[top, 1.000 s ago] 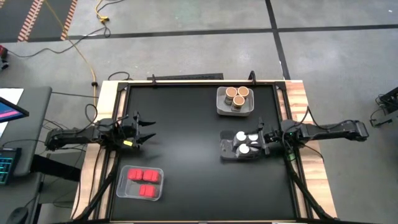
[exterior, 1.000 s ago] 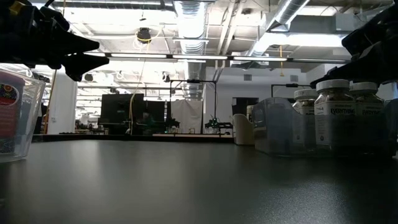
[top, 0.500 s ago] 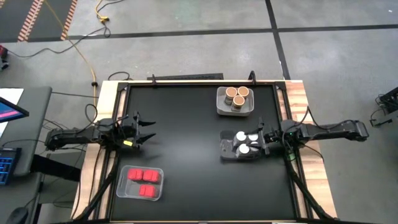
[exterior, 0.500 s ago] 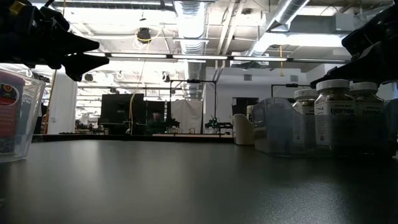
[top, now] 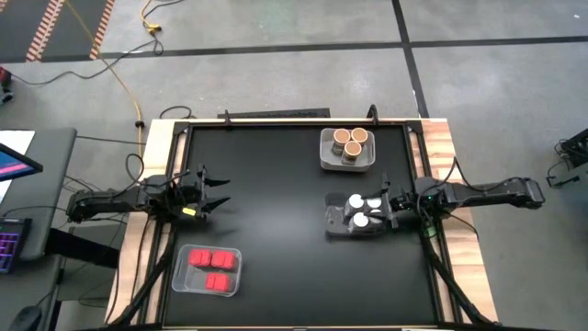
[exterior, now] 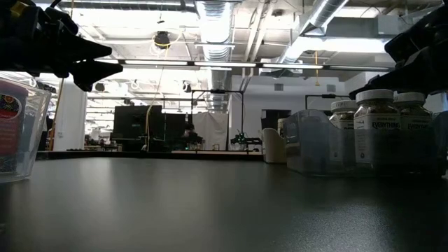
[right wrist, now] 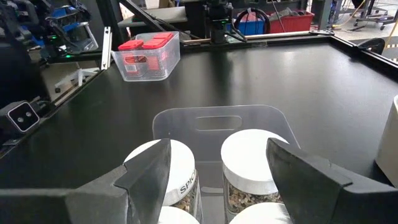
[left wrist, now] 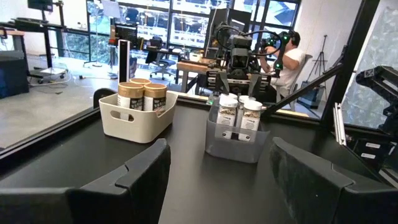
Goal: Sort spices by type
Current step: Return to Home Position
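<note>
Three kinds of spice containers are seen on the black table (top: 276, 184), each kind in its own bin. The brown cork-topped jars (top: 349, 142) are held in a white bin (top: 323, 152) near the far edge. The white-lidded jars (top: 358, 210) are packed in a translucent grey bin (top: 334, 223) on the right. The red cans (top: 200, 258) are gathered in a clear bin (top: 181, 276) at the near left corner.

From above only lids and tops are shown. In the low view the white-lidded jars are seen standing upright – long axis vertical, lids up, labels readable. The red tops are turned upward, their long sides roughly in line with the clear bin's long side.

The left gripper (top: 223, 191) is held above bare table at the left edge, fingers (left wrist: 134, 180) spread wide, nothing between them. The right gripper (top: 381, 211) is held over the white-lidded jars – its fingers (right wrist: 146, 171) are parted just as widely above the lids, and nothing is gripped. Only in the left wrist view is a person (left wrist: 289, 59) shown beyond the table.
</note>
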